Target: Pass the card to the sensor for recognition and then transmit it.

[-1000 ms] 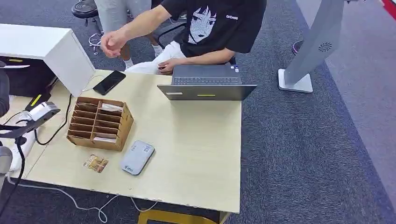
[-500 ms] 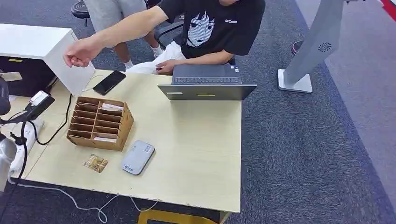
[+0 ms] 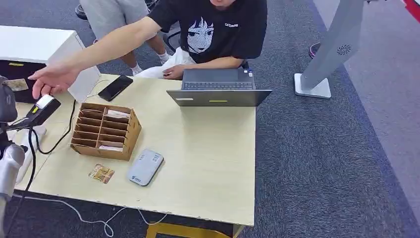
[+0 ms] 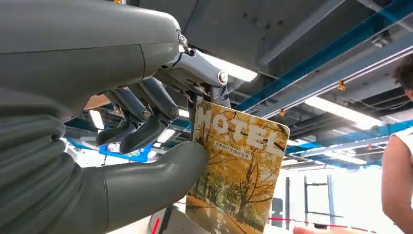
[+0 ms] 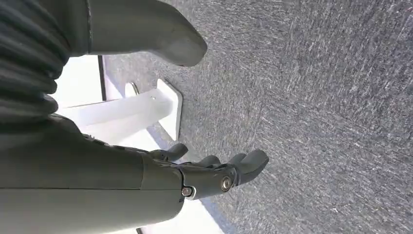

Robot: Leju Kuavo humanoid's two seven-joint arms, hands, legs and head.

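Left fingers: in the left wrist view the left hand pinches the card between the thick thumb and the dark fingers; the other fingers curl in beside it.
Card: upright in that pinch, printed "MOTEL" over yellow autumn trees; in the head view it shows as a small pale patch at the far left edge of the frame.
Right fingers: in the right wrist view the right hand holds nothing, its fingers lightly bent and well apart from the thumb, above grey carpet.
Person: an arm stretches from the top centre of the head view toward the upper left; the person's hand hangs near the card, whether touching it I cannot tell.
Sensor: a grey flat reader lies on the desk, lower left of the head view.
Second card: a small brown card lies just beside the reader, to its left.
Organizer: a cardboard compartment box stands above them in the frame.
Laptop: open at the desk's far edge, before the person.
Phone: dark, upper left of the desk.
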